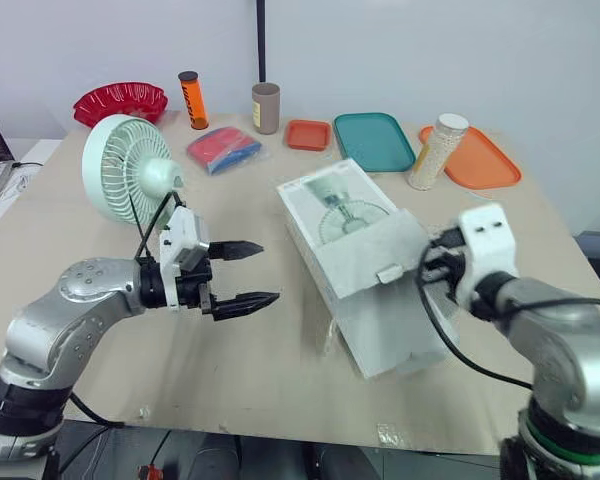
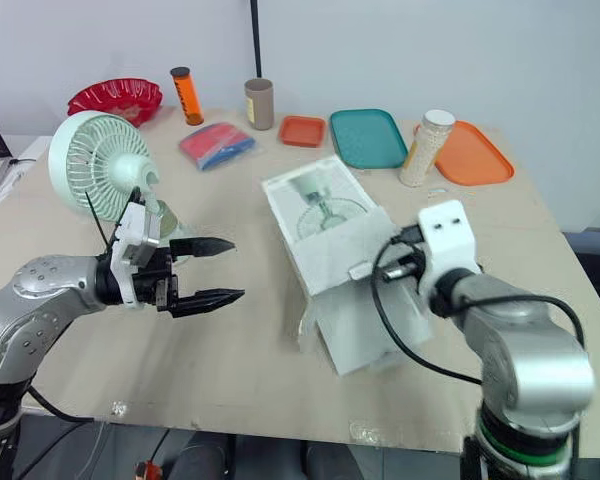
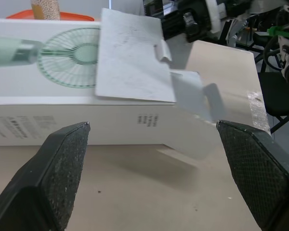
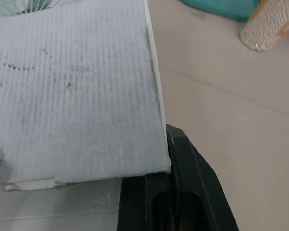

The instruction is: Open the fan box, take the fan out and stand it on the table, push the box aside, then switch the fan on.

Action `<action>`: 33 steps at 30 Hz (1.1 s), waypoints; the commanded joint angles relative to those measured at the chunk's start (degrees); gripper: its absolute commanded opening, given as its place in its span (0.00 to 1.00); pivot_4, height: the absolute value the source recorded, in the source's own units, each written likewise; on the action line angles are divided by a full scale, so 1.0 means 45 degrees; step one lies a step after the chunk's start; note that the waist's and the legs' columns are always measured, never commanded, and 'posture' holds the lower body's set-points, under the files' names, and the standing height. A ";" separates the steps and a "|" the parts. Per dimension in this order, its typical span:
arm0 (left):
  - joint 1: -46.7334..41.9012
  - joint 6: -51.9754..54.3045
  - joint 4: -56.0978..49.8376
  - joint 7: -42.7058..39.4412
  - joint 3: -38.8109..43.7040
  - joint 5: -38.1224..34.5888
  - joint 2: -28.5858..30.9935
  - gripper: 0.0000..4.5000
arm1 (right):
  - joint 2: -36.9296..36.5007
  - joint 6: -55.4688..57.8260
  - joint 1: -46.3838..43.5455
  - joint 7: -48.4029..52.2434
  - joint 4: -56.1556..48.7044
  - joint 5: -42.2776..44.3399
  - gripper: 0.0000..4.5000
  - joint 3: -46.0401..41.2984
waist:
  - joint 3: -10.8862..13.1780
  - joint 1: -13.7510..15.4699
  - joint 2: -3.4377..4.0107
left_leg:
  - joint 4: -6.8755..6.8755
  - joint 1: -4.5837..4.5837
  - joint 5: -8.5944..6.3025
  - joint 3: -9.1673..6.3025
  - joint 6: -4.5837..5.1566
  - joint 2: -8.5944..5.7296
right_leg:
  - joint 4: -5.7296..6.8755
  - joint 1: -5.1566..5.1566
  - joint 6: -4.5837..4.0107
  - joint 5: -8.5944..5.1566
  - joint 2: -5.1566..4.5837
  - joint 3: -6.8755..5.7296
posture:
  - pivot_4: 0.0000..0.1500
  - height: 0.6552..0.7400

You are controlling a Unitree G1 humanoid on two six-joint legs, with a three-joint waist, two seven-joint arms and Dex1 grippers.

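Our head eyes look forward and down over the beige table (image 1: 280,340). Both wrist cameras closely face the white cardboard fan box (image 1: 360,250) at one o'clock, shared by all.

I can read no words or numbers anywhere. The box (image 3: 86,122) carries blocks of small dark print on its side wall, too fine to make out. The orange tube (image 1: 191,100) bears lettering too small to tell.

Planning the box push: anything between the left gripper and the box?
Nothing visible. The open left gripper faces the long side of the box across bare table; the fan stands on the gripper's other side, outside that gap.
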 commanded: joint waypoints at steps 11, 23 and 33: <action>-0.0596 -0.0552 0.0520 -0.0784 -0.0505 0.0358 -0.0450 1.00 | -0.1493 -0.0485 0.3776 0.2320 -0.0442 0.0463 0.00 -0.6114 | -0.0009 0.0069 0.0013 | 0.0004 -0.0002 0.0002 -0.0006 0.0005 -0.0037 | 0.0001 0.0016 0.0031 -0.0019 -0.0016 0.0014 | 1.00 1.00; -0.0027 -0.0653 0.0044 -0.0693 -0.0517 0.0469 -0.0557 1.00 | -0.2845 -0.4372 0.6765 0.3618 0.4224 0.0488 0.00 -0.8302 | -0.0028 -0.0001 0.0043 | 0.0014 0.0063 0.0000 -0.0002 0.0010 -0.0041 | -0.0003 0.0091 0.0037 -0.0022 -0.0018 0.0027 | 1.00 1.00; -0.0533 -0.1710 0.1141 -0.2367 -0.1075 0.1406 -0.0154 1.00 | -0.4451 -0.7829 0.7172 0.3793 0.8766 0.0249 0.00 -0.7753 | -0.0031 -0.0034 0.0052 | 0.0011 0.0131 -0.0004 0.0015 0.0017 -0.0050 | -0.0005 0.0161 0.0080 -0.0048 -0.0021 0.0049 | 1.00 1.00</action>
